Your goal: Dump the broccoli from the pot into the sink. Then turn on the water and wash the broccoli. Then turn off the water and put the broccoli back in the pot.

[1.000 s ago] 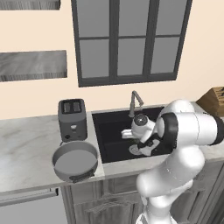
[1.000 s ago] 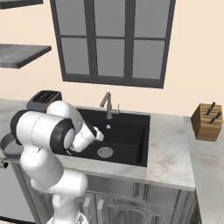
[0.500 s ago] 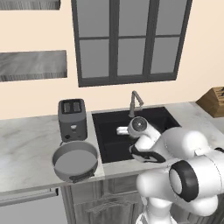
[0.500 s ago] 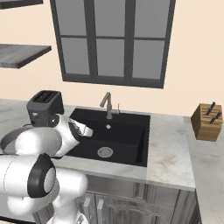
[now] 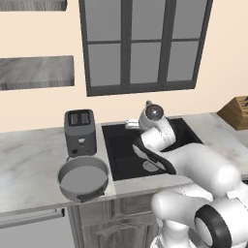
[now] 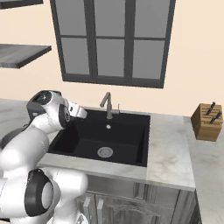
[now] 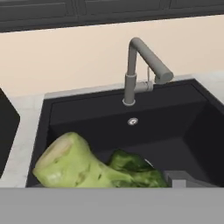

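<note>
The broccoli (image 7: 74,166) lies close across the bottom of the hand view, pale stem to the left and green head to the right, and it is held in my gripper (image 5: 130,125). One grey fingertip (image 7: 176,178) shows at its right end. The gripper (image 6: 82,113) hangs above the left rear part of the black sink (image 6: 131,131), left of the faucet (image 6: 107,104). No stream leaves the faucet spout (image 7: 161,75). The grey pot (image 5: 83,178) stands empty on the counter left of the sink (image 5: 121,157).
A dark toaster (image 5: 80,131) stands behind the pot. A wooden knife block (image 6: 207,122) is on the counter right of the sink. The round drain (image 6: 105,152) lies in the basin floor. A window rises behind the faucet.
The hand has risen out of the basin and swung left toward the sink's rear left corner, with the arm's elbow dropping low in front. The jaws have kept the same width.
</note>
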Tool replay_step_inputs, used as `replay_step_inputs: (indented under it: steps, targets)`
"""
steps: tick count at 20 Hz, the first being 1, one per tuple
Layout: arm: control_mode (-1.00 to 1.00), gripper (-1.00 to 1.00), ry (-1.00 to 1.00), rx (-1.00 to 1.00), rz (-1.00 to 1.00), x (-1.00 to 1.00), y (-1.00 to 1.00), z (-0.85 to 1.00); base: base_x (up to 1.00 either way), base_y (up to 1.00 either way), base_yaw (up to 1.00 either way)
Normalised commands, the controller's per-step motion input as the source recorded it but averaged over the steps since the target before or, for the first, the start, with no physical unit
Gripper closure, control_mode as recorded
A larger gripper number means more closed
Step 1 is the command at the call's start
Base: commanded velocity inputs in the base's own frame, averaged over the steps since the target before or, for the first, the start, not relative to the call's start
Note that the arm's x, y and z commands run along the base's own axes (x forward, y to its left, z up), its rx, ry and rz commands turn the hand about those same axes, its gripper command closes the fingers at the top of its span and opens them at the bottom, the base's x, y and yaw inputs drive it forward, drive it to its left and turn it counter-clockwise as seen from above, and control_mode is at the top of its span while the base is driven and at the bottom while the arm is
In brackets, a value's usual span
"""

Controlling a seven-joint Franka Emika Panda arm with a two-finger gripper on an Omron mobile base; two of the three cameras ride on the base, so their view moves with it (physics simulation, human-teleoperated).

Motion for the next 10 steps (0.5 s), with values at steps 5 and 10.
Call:
replay_step_inputs:
  steps: [5, 10]
  targets:
    - [-1.00, 1.00, 0.00, 0.00, 0.00, -0.28, 0.21, 1.00, 0.00, 0.00, 0.00]
    - [-1.00, 1.00, 0.00, 0.00, 0.00, -0.71, 0.18, 0.80, 0.00, 0.00, 0.00]
